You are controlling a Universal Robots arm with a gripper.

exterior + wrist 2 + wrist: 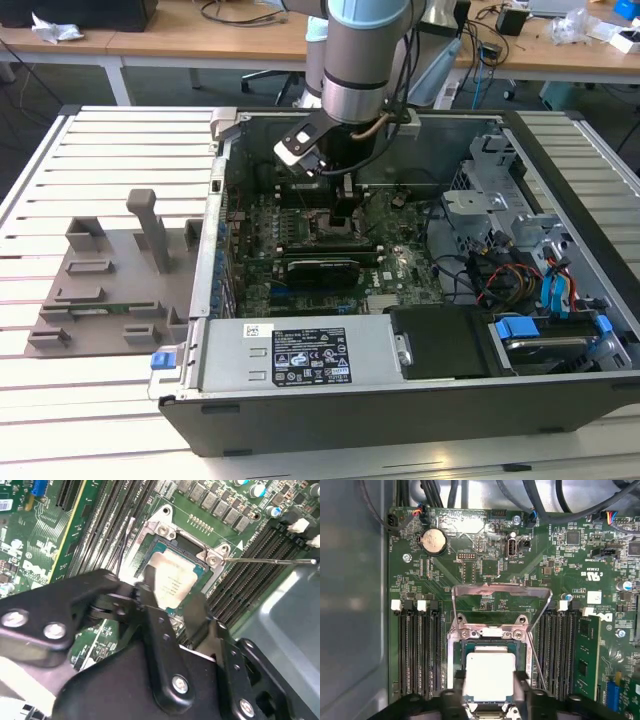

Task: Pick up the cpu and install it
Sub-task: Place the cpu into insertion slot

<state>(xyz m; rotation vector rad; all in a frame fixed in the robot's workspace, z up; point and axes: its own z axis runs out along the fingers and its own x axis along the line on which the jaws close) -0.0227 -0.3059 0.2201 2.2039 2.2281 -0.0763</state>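
The cpu [489,676], a small square chip with a silvery top plate, sits between my gripper's two black fingers directly over the open socket [470,647] on the green motherboard. In the second wrist view the cpu [172,580] lies within the socket's metal frame [165,530], a finger [150,597] beside each of two opposite edges. My gripper [489,692] is half open around the chip. The socket's load plate [501,591] is swung open. In the exterior view my gripper [343,212] reaches down into the computer case [400,410].
Memory slots [417,650] flank the socket, and one green memory stick [585,655] is seated. The thin retention lever [270,560] sticks out sideways. A black expansion card [320,268], power supply [300,355] and drive cage [500,200] crowd the case. A grey fixture [110,290] lies at the exterior view's left.
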